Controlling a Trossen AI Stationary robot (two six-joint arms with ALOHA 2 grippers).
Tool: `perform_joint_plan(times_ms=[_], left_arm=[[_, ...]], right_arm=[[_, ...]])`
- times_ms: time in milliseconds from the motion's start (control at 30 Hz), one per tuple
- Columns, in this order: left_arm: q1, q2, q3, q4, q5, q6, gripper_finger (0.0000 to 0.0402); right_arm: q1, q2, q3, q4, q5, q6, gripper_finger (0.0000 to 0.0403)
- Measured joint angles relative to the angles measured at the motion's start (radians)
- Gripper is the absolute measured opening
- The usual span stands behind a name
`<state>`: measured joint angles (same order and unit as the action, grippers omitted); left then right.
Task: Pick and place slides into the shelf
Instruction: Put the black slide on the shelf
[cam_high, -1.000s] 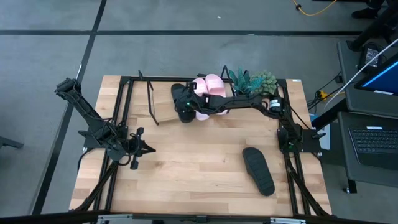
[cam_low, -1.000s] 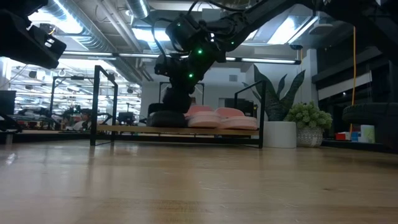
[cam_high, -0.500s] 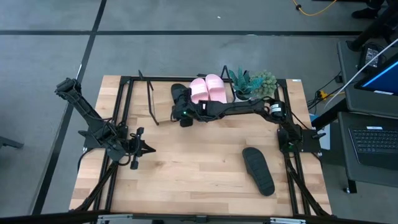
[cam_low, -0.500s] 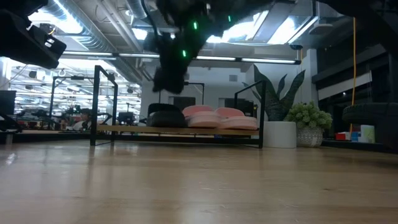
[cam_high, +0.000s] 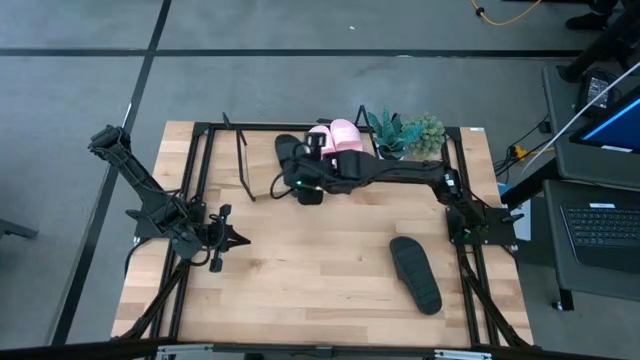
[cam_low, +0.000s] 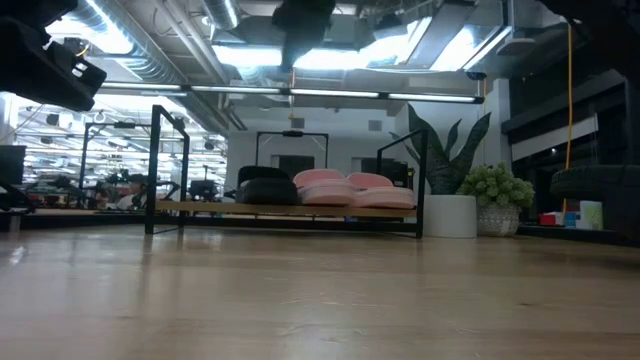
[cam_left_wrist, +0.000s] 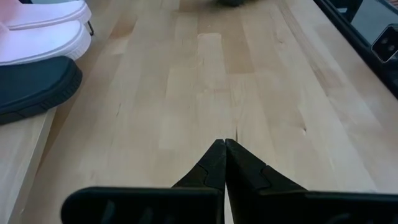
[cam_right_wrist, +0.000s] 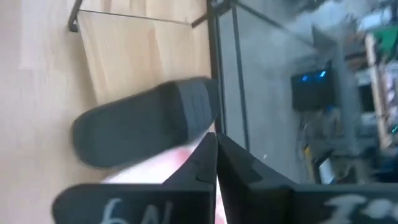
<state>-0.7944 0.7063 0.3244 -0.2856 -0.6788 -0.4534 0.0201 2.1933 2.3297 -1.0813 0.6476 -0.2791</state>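
The right claw (cam_high: 308, 190), fingers together and empty, hovers just in front of the shelf (cam_high: 262, 172), where one black slide (cam_high: 290, 153) and two pink slides (cam_high: 340, 138) sit beyond it. The last black slide (cam_high: 415, 273) lies on the desk (cam_high: 300, 270), well apart from both claws. It looks light, soft and probably bendy, best gripped across its strap; the left claw (cam_high: 232, 239) waits, pinched together.

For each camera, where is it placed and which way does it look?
High: overhead, looking down; both arms, table, shelf.
Low: table height, facing the shelf; an arm overhead.
Left wrist: behind the shut left gripper, over the table.
Right wrist: behind the shut right gripper, above the shelved black slide.
Every view shows that slide.
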Motion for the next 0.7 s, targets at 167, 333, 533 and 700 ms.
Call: perform_joint_plan(times_ms=[167,333,533,700], left_arm=[[0.000,0.000,0.000,-0.021,0.000,0.000,0.0000],[0.000,0.000,0.000,-0.021,0.000,0.014,0.0000],[-0.001,0.000,0.000,-0.021,0.000,0.018,0.0000],[-0.001,0.000,0.000,-0.020,0.000,0.018,0.0000]], right_arm=[[0.033,-0.022,-0.004,-0.078,-0.002,0.140,0.0006],[0.092,-0.024,-0.118,-0.044,0.002,0.261,0.0004],[0.162,-0.043,-0.318,0.081,0.019,0.404,0.0003],[0.208,-0.097,-0.486,0.192,0.039,0.524,0.0002]])
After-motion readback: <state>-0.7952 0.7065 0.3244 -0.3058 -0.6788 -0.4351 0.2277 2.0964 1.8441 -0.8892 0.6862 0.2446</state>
